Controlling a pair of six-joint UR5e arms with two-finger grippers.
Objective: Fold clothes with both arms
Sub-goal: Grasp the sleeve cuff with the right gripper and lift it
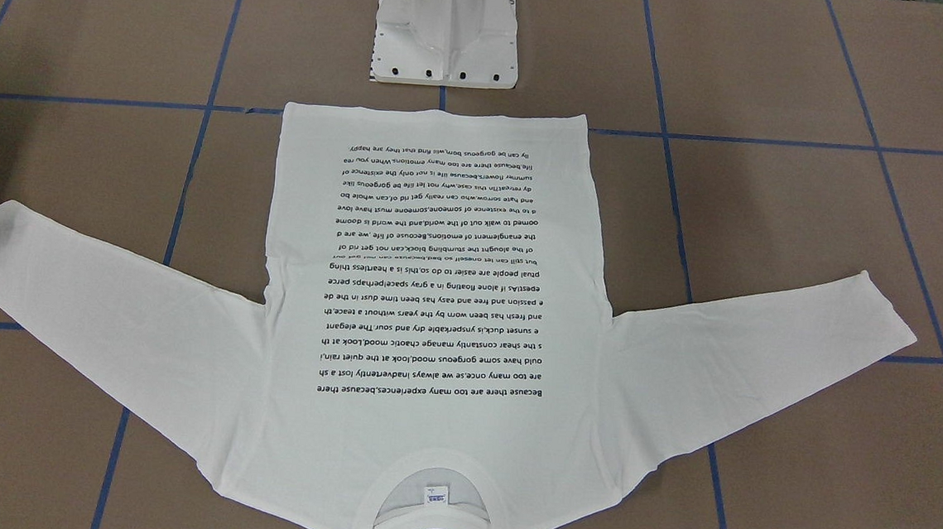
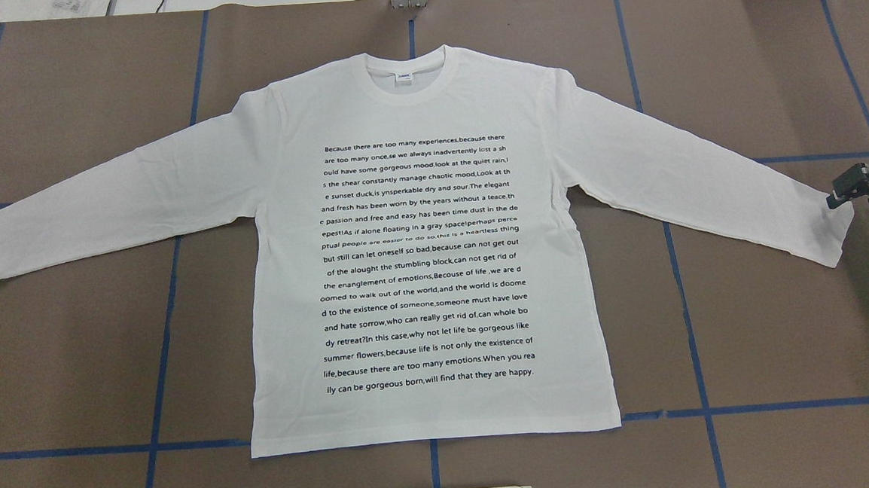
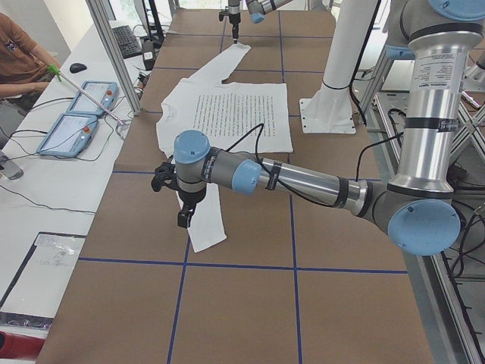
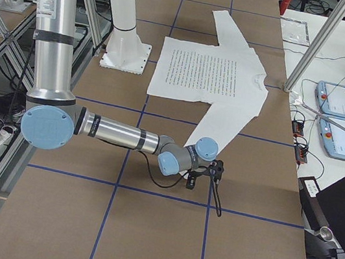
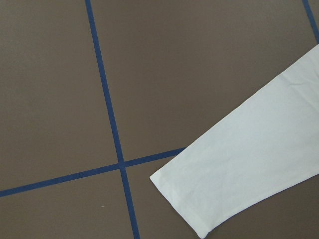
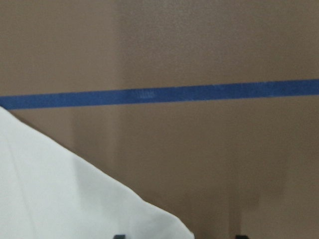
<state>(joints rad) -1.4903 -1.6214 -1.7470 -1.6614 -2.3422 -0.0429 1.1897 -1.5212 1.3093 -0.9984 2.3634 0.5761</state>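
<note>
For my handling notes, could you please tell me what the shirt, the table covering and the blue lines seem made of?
Shirt: soft matt white knit, probably cotton; it lies limp, with faint creases. Table covering: matt brown paper or card, going by its flat dull look. Blue lines: likely adhesive tape, thin flat strips.

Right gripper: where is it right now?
In the overhead view the right gripper sits at the right edge, at the cuff of the shirt's outstretched sleeve on that side.
</note>
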